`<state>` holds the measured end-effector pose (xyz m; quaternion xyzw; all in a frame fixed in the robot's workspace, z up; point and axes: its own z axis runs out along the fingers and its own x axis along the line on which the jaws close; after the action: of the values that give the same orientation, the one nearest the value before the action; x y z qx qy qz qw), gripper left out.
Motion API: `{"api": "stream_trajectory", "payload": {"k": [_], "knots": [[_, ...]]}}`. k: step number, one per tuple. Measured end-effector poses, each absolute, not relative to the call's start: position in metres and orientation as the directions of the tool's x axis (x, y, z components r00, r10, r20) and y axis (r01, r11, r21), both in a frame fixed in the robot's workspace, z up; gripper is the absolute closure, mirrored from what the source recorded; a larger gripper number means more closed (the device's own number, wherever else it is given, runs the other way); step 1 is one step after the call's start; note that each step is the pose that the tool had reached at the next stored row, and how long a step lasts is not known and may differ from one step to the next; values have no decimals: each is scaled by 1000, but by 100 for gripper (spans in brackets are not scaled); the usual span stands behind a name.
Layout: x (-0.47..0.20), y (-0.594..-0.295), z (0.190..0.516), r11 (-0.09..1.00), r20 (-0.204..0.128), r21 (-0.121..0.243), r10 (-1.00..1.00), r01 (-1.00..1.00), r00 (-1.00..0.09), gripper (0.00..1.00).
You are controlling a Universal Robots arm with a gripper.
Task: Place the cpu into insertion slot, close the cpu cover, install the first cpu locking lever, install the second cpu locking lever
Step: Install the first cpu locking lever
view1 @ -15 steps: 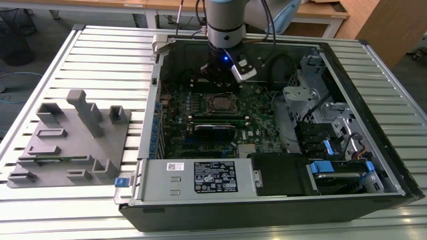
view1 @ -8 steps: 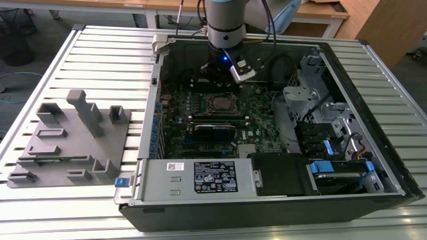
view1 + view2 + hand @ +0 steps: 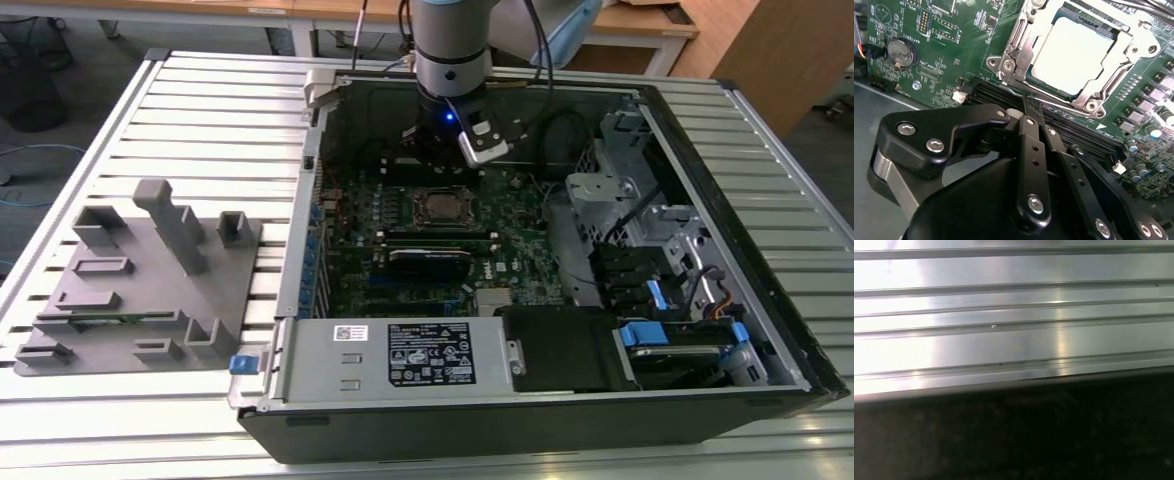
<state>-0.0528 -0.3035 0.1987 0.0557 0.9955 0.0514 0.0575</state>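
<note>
Landmark: the insertion slot (image 3: 442,206) on the green motherboard (image 3: 514,240), inside the open computer case (image 3: 747,300) that lies on the slatted metal table (image 3: 200,110).

- The cpu (image 3: 1074,47) sits in the slot, its pale metal top showing through the square window of the cpu cover (image 3: 1016,55). The cover lies flat over the chip, its silvery frame around all visible sides.
- Gripper (image 3: 1035,114): in the second wrist view the two black fingers (image 3: 1031,150) run side by side, tips pressed together, nothing held between them. Tips sit just beside the slot's near edge, over the long black memory slots (image 3: 1079,132); contact with the board cannot be judged.
- In the exterior view the arm (image 3: 451,40) comes down into the case just beyond the slot, a blue light on the wrist.
- A round coin battery (image 3: 899,51) sits on the board, well apart from the slot.
- White-labelled power supply (image 3: 400,355) fills the case corner on the far side of the memory slots from the slot.
- A grey fixture block (image 3: 147,280) stands on the table outside the case, towards the exterior view's left of the slot.
- First wrist view: table slats (image 3: 1014,330) beside a dark edge.
</note>
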Motion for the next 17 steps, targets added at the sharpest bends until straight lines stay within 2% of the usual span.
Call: {"api": "stream_trajectory", "payload": {"k": [17], "knots": [[-49,-304,199,987,-109,108,133,121,-985,89]]}}
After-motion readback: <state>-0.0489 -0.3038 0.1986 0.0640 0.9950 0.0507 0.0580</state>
